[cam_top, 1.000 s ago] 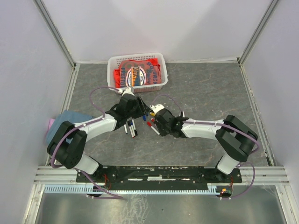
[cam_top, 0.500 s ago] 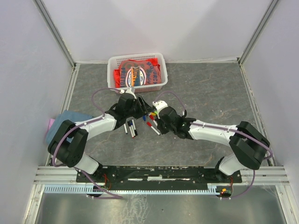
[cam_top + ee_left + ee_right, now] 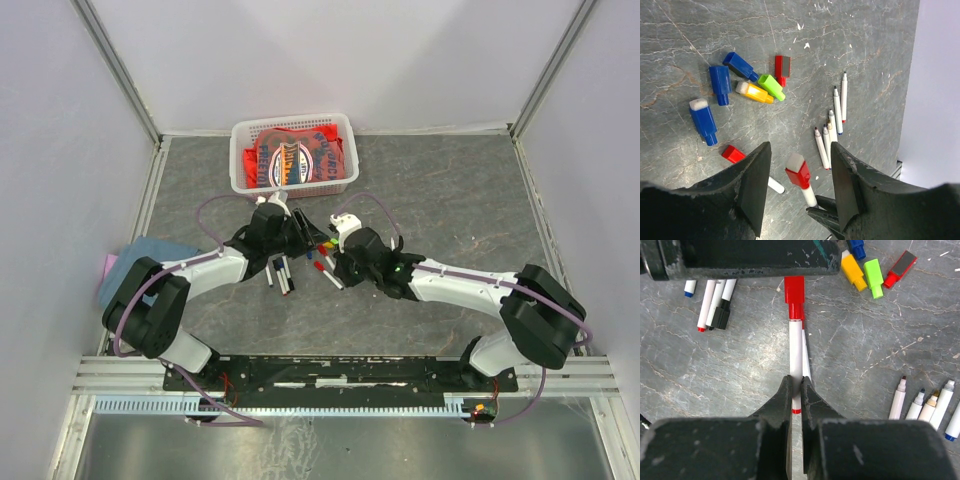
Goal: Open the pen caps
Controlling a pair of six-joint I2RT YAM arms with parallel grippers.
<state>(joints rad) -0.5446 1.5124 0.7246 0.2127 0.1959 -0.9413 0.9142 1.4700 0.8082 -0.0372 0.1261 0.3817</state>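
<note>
My right gripper (image 3: 796, 382) is shut on the white barrel of a pen (image 3: 796, 345) and holds it above the table, its red cap (image 3: 794, 295) pointing away. My left gripper (image 3: 799, 150) is open, one jaw on each side of that red cap (image 3: 798, 176) without touching it. Loose pen caps lie on the table: blue (image 3: 719, 82), yellow (image 3: 755, 92), green (image 3: 771, 86) and red (image 3: 733, 153). Several uncapped pens (image 3: 832, 125) lie side by side. In the top view the two grippers meet at mid-table (image 3: 315, 245).
A white basket (image 3: 293, 152) with red packets stands behind the grippers. More pens (image 3: 280, 272) lie under the left arm, one with a black cap (image 3: 720, 317). A blue cloth (image 3: 150, 255) lies at the left edge.
The right arm has risen, lifting the red-capped pen. The left gripper has shifted slightly, so the cap now stands between its open jaws.
</note>
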